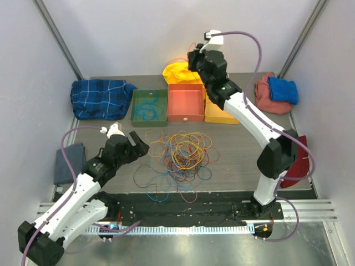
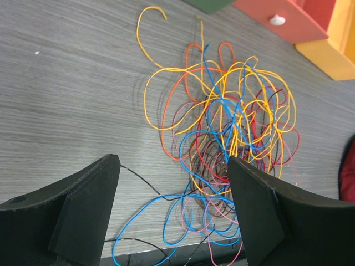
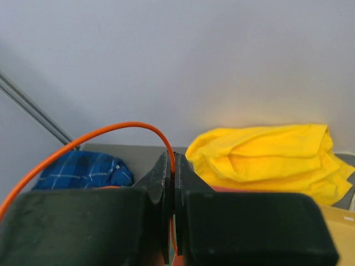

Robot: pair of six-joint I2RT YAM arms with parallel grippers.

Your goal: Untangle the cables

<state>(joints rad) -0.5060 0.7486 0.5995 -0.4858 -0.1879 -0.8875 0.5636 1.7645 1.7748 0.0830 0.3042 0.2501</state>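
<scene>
We judge sorting in hand: right gripper (image 3: 172,162) clenched on one thin orange wire (image 3: 111,129) above the far orange plastic tray (image 1: 185,117), left gripper (image 2: 175,164) released beside the mid-table tangle of thin multicoloured cables (image 1: 181,153); next: release wire into tray.

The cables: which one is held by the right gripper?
The orange cable, pinched in the shut right gripper and arching away to the left. The other cables lie ungripped, most in the tangled pile on the table.
</scene>
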